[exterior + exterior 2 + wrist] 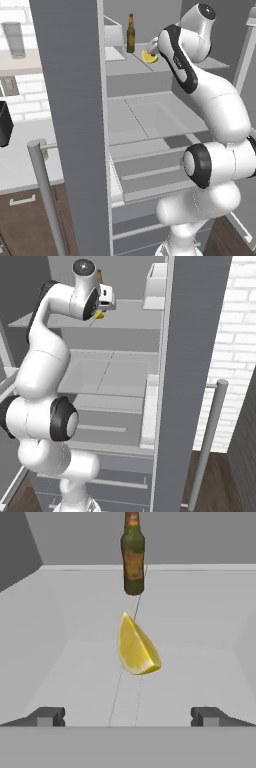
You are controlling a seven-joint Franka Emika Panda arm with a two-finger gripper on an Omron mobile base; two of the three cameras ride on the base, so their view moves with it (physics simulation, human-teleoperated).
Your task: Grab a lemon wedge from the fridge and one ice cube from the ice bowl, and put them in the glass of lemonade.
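The fridge (75,125) stands open, and my arm reaches onto its upper shelf (125,65). A bright yellow lemon wedge (136,646) lies on that shelf, straight ahead of my gripper (128,717). The jaws are open wide, with the two fingertips (47,716) apart and nothing between them; the wedge is still a short way beyond them. The left base view shows the lemon wedge (149,57) peeking out just left of my hand. In the right base view a sliver of the lemon wedge (100,315) shows under the hand. The ice bowl, ice cube and glass of lemonade are out of view.
A brown bottle (133,554) stands upright on the shelf behind the wedge; the same bottle (130,34) appears in the left base view. The open fridge door (192,356) with its long handle (207,441) flanks the arm. Lower shelves (150,120) and drawers lie below.
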